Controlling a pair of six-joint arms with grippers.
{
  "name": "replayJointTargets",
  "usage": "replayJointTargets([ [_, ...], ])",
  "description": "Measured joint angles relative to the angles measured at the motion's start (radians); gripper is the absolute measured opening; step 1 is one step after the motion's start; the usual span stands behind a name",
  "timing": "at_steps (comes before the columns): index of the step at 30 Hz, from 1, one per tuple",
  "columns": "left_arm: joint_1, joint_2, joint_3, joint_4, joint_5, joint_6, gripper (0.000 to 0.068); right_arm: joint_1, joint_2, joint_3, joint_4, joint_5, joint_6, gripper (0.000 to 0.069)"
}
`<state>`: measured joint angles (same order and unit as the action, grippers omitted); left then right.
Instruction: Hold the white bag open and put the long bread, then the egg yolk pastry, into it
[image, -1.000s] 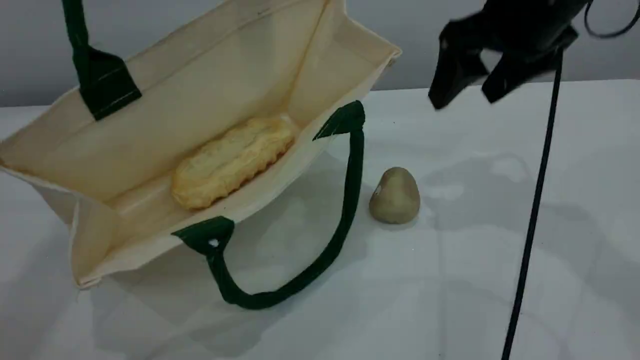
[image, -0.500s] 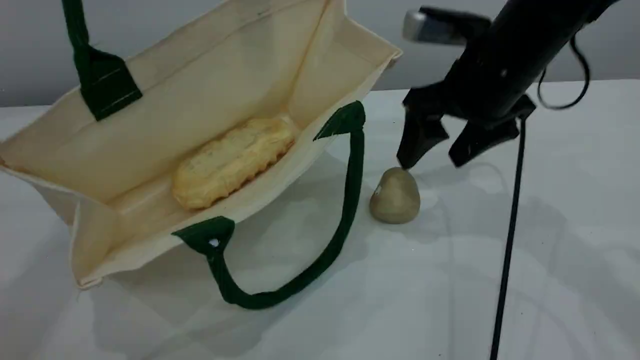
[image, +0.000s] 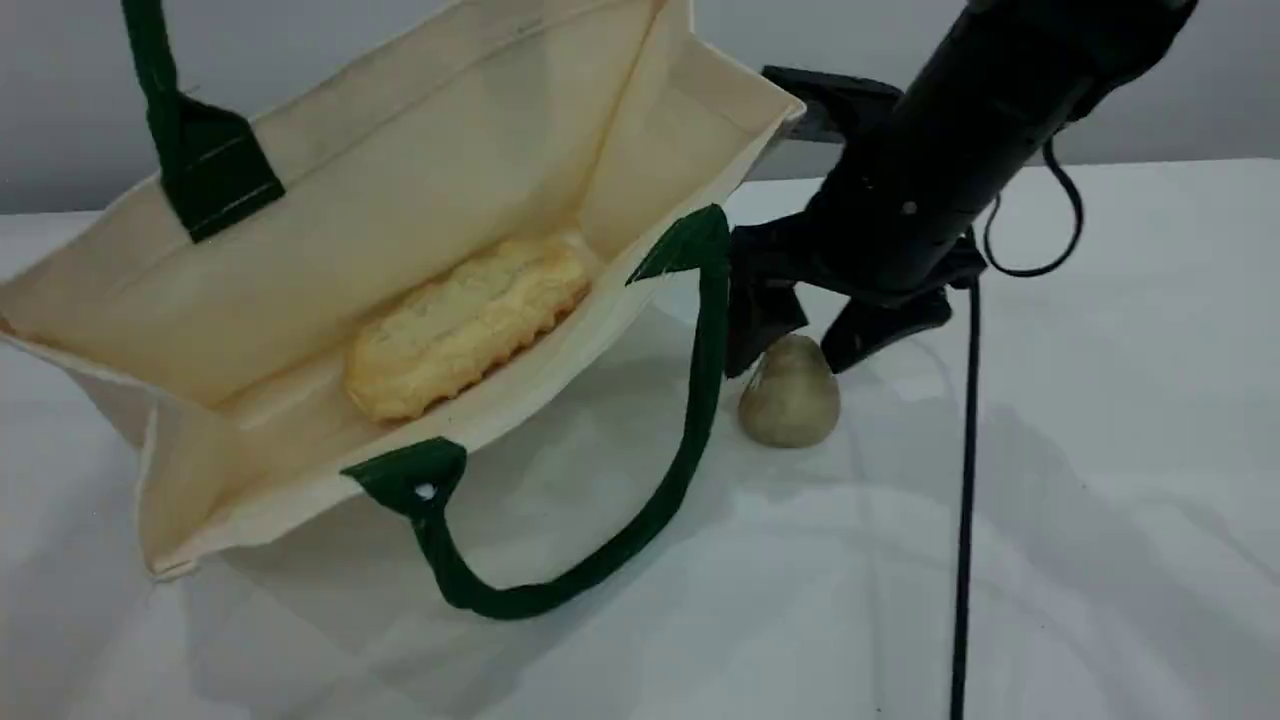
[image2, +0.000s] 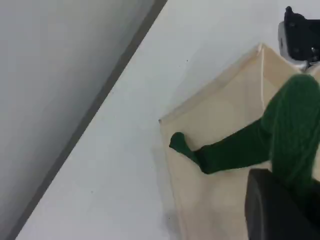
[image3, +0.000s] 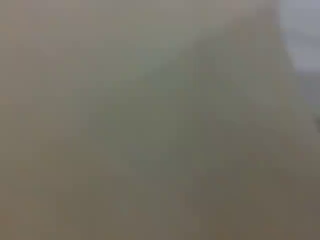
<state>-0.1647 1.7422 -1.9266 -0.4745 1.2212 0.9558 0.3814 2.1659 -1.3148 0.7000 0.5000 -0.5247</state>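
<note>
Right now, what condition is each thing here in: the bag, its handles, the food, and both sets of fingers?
white bag, tipped on the table, mouth open.
far handle, pulled upward.
near handle, slack, looping onto the table.
long bread, lying inside the bag.
egg yolk pastry, on the table outside the bag.
left fingers, shut on the far handle.
right fingers, open, one each side of the pastry's top.

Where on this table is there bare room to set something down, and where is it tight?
Bare: the table right of the black cable, and the front strip between that cable and the bag's loose handle. Tight: around the pastry, straddled by the right gripper with the handle close on its left. The bread fills much of the bag floor.
</note>
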Motion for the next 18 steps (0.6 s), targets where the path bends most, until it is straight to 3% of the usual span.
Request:
replayJointTargets([
  [18,0.0,0.0,0.0,0.0,0.0,0.0,0.008,-0.001,0.035,0.0,0.004,-0.052,-0.003,0.0591],
])
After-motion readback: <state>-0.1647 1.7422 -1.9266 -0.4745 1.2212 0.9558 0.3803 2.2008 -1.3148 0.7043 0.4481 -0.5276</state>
